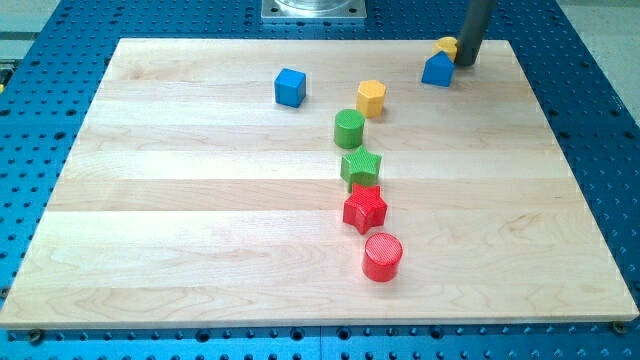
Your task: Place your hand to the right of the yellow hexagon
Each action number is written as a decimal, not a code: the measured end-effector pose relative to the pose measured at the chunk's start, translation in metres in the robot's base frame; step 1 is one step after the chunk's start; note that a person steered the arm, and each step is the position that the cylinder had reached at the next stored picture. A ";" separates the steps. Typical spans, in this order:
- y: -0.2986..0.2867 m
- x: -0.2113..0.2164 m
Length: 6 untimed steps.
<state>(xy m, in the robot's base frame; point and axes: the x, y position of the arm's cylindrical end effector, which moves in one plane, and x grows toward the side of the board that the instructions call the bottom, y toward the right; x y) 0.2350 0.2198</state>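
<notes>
While my tip [466, 62] rests on the wooden board [200, 250] near its top right corner, it sits just beside a small yellow block [446, 45] at its ten o'clock and a blue house-shaped block [437, 70] at its eight o'clock. I have no jaws on this rig, only the dark rod. The yellow hexagon [371, 97] lies well apart from my tip, at roughly its eight o'clock. From that hexagon, a blue cube [290, 87] sits at nine o'clock, and a green cylinder [349, 128] at seven. Below run a green star [361, 166], a red star [365, 209] touching it, and a red cylinder [382, 256].
</notes>
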 end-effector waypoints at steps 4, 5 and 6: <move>-0.061 0.100; -0.080 0.100; -0.080 0.101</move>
